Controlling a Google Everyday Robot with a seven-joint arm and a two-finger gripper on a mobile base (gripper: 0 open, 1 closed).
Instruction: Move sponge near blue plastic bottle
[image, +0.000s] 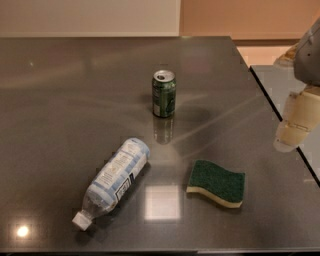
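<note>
The sponge, dark green on top over pale yellow foam, lies flat on the dark grey table at the front right. The blue plastic bottle lies on its side to the sponge's left, its white cap pointing to the front left. A gap of bare table separates the two. My gripper hangs at the right edge of the view, above the table's right edge, up and to the right of the sponge and apart from it.
A green soda can stands upright near the table's middle, behind the bottle and sponge. The table's right edge runs diagonally, with a second surface beyond it. A wall lies behind the far edge.
</note>
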